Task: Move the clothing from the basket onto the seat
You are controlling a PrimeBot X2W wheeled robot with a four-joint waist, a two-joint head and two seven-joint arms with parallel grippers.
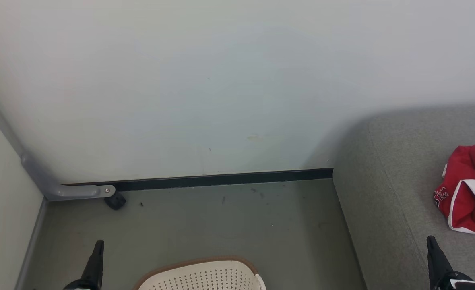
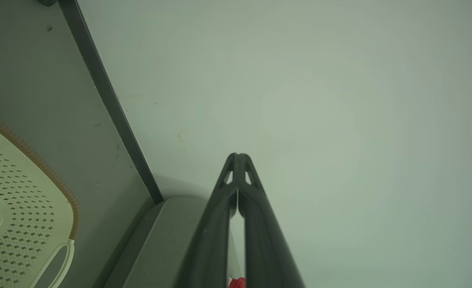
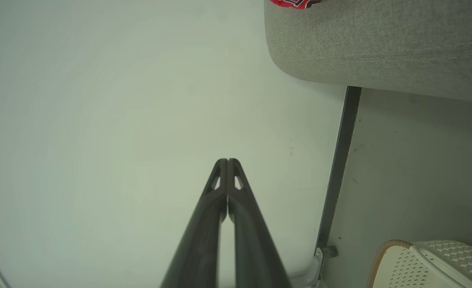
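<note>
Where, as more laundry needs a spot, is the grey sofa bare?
The grey fabric sofa is bare between its rounded left edge and the crumpled red jersey. The floor lies bare between dark skirting and cream perforated basket. Crowded only at the jersey, on the right.

Floor runs open between basket and seat; wall blocks ahead.

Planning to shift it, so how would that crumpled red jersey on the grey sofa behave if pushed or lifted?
The red soft-fabric jersey with white trim lies in loose folds, so it would likely hang floppy when lifted. Pushed across the grey fabric-upholstered sofa, it would probably bunch rather than slide. It looks thin, so probably light.
</note>
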